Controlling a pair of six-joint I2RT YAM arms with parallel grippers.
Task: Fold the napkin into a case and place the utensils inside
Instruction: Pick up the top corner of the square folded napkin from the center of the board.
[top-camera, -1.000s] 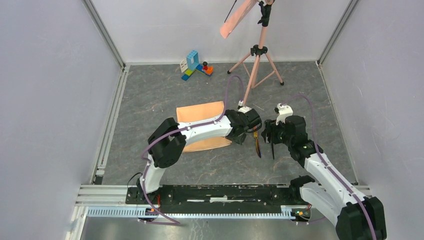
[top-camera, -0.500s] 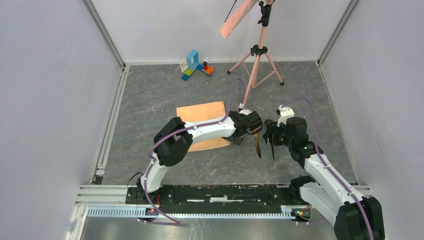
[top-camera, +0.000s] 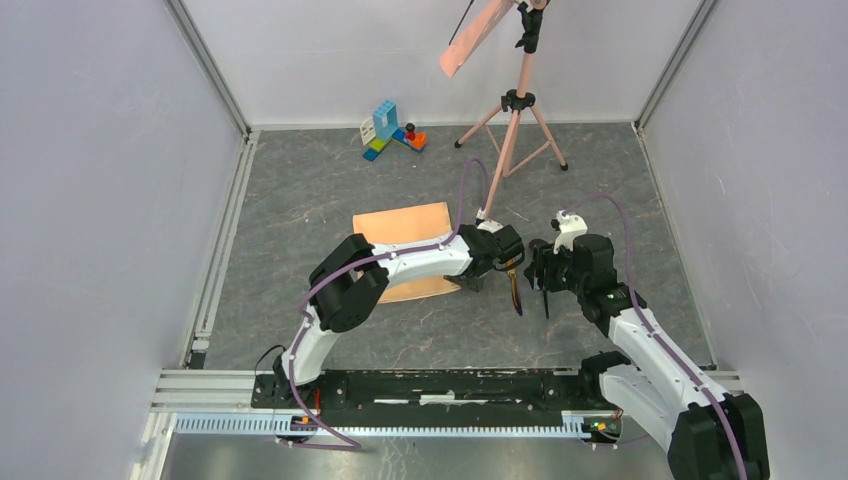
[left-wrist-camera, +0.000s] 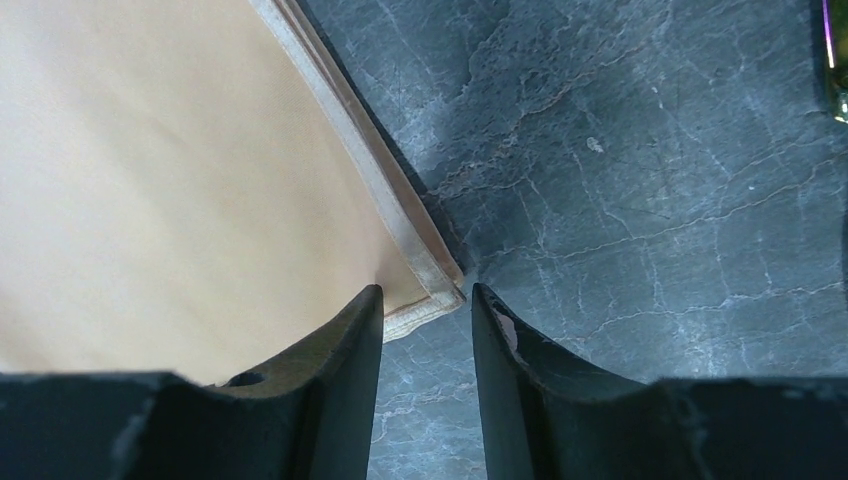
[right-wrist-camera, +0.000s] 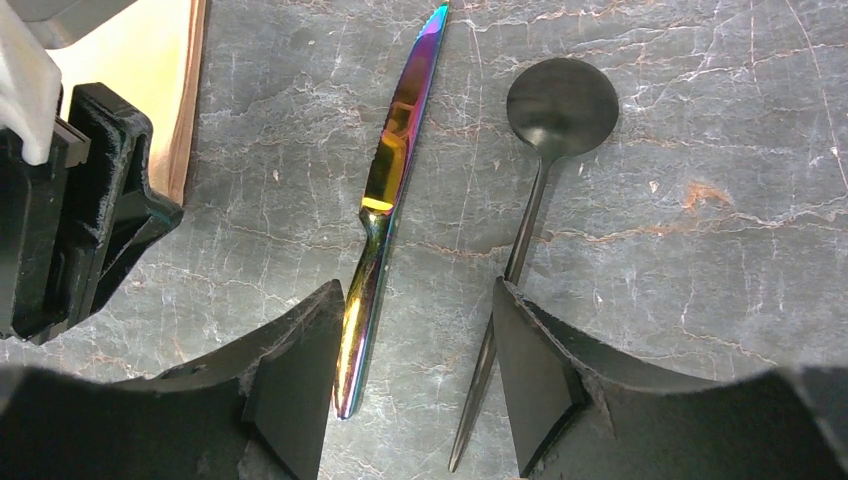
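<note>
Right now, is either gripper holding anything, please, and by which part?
Nothing: left gripper straddles the napkin corner, unclosed; right gripper hangs open over the knife and spoon.

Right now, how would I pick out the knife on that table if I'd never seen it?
Start at the grey marbled tabletop and find the peach napkin near its middle. Just right of it, below the right gripper, two utensils lie side by side. The knife is the one nearer the napkin, shimmering purple-gold, unlike the plain black spoon beside it.

Left arm (top-camera: 420, 260) and right arm (top-camera: 650, 345) each had white shells, black joints, a looping purple cable (top-camera: 463, 190) and scuffed black gripper fingers (left-wrist-camera: 340, 345).
</note>
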